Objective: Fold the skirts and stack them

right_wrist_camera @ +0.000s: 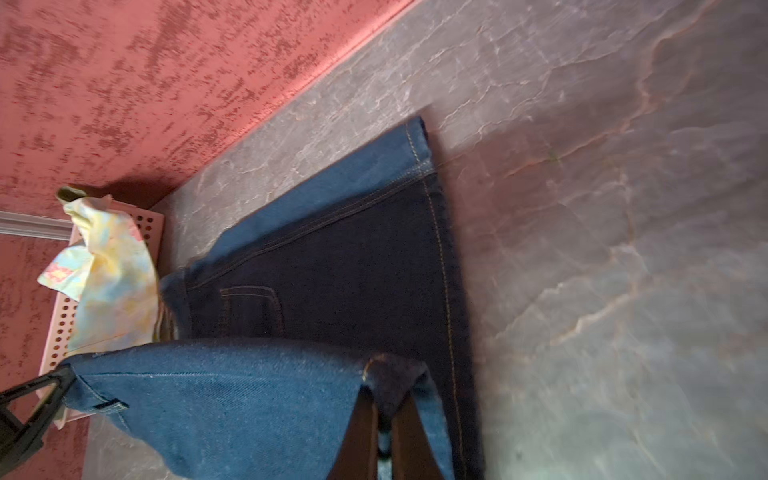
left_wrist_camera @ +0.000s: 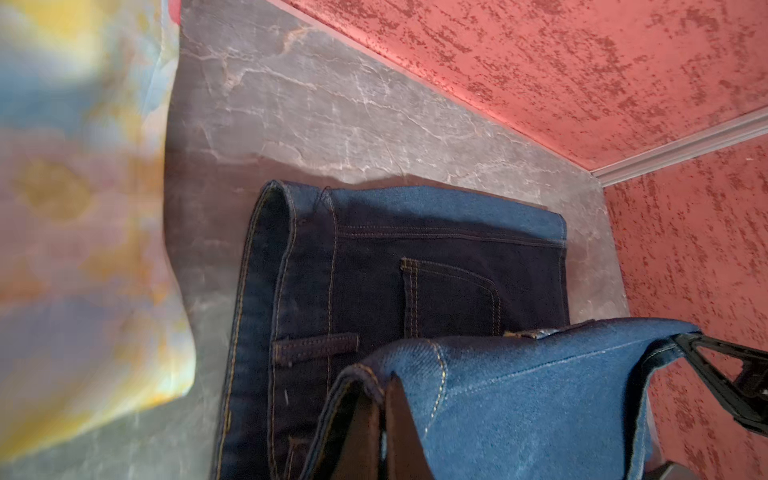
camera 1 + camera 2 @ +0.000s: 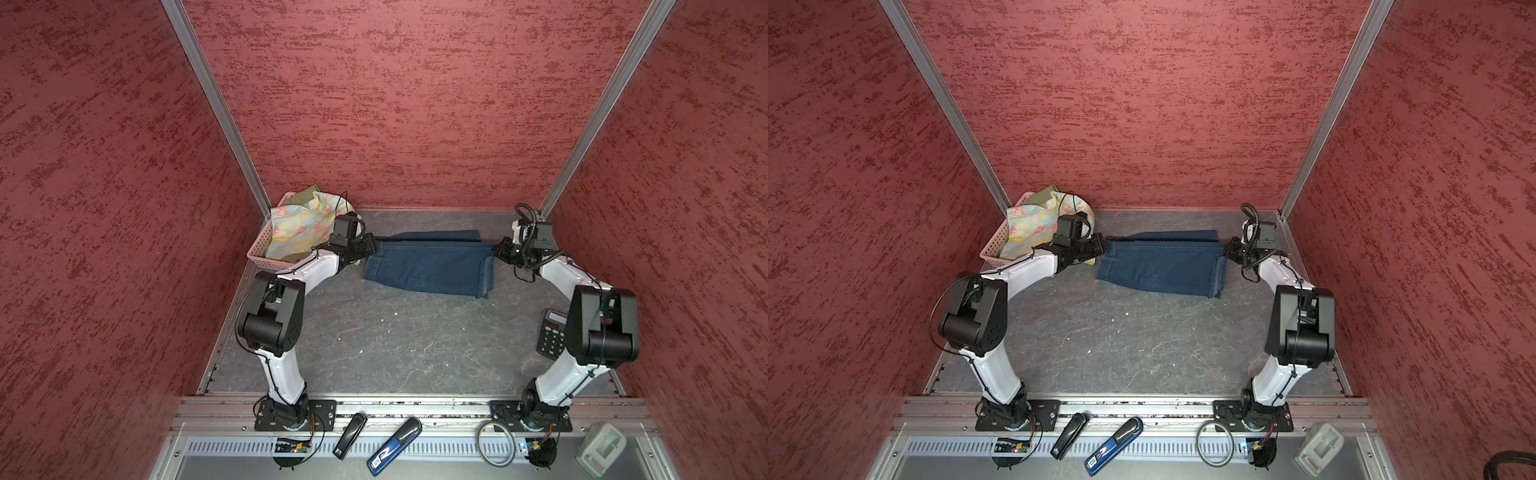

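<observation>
The dark blue denim skirt [image 3: 428, 268] [image 3: 1163, 268] lies across the back of the table. My left gripper [image 3: 370, 249] [image 2: 380, 388] is shut on its waistband end. At the opposite end my right gripper [image 3: 496, 249] [image 1: 388, 392] is shut on the hem corner. Both wrist views show a lighter denim layer [image 2: 519, 395] [image 1: 232, 399] stretched between the two grippers, above the darker part lying flat. The pastel flowered skirt [image 3: 299, 228] [image 3: 1034, 224] is heaped in the pink basket [image 3: 259, 249] in the far left corner. An olive green skirt [image 3: 305, 195] peeks out behind it.
Red walls close in the table on three sides. A black calculator [image 3: 552, 332] lies by the right arm's elbow. On the front rail lie a black stapler [image 3: 351, 434], a blue stapler [image 3: 395, 446], a cable ring [image 3: 494, 442] and a grey device [image 3: 600, 446].
</observation>
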You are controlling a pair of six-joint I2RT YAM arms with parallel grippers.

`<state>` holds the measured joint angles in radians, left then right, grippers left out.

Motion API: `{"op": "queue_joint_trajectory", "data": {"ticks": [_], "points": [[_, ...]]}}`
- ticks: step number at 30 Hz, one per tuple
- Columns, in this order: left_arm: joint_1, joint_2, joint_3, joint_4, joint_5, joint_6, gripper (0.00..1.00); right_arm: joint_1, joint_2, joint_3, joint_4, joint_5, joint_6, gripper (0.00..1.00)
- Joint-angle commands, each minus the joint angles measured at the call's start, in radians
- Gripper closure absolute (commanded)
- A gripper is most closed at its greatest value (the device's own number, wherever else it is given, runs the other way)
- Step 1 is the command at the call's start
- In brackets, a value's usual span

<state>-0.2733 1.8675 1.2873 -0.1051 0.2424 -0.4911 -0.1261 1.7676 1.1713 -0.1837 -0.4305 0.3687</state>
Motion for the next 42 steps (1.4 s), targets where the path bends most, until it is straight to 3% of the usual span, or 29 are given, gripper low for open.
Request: {"op": "queue_joint_trajectory", "data": {"ticks": [1,7,12,17,25,30,34,42], "points": [[0.029,0.042,0.063,-0.022,-0.007,0.020,1.00,-0.016,0.048,0.058,0.069,-0.024,-0.022,1.00],[0.037,-0.034,0.086,-0.015,0.029,0.026,1.00,-0.016,-0.014,0.149,0.076,-0.078,-0.055,1.00],[0.034,-0.246,0.060,0.029,0.024,0.067,1.00,-0.016,-0.250,0.189,0.102,-0.093,-0.065,1.00],[0.019,-0.438,0.071,-0.007,-0.005,0.112,1.00,-0.016,-0.487,0.211,0.035,-0.034,-0.097,1.00],[-0.086,-0.694,0.085,-0.117,-0.098,0.207,1.00,-0.015,-0.713,0.324,-0.110,0.016,-0.131,1.00],[-0.085,-0.732,0.115,-0.164,-0.133,0.228,1.00,-0.015,-0.685,0.453,-0.226,0.075,-0.172,1.00],[-0.030,-0.689,0.145,-0.169,-0.105,0.204,1.00,-0.027,-0.596,0.507,-0.251,0.087,-0.196,1.00],[0.031,-0.510,0.213,-0.130,-0.040,0.174,1.00,-0.115,-0.437,0.407,-0.046,-0.053,-0.130,1.00]]}}
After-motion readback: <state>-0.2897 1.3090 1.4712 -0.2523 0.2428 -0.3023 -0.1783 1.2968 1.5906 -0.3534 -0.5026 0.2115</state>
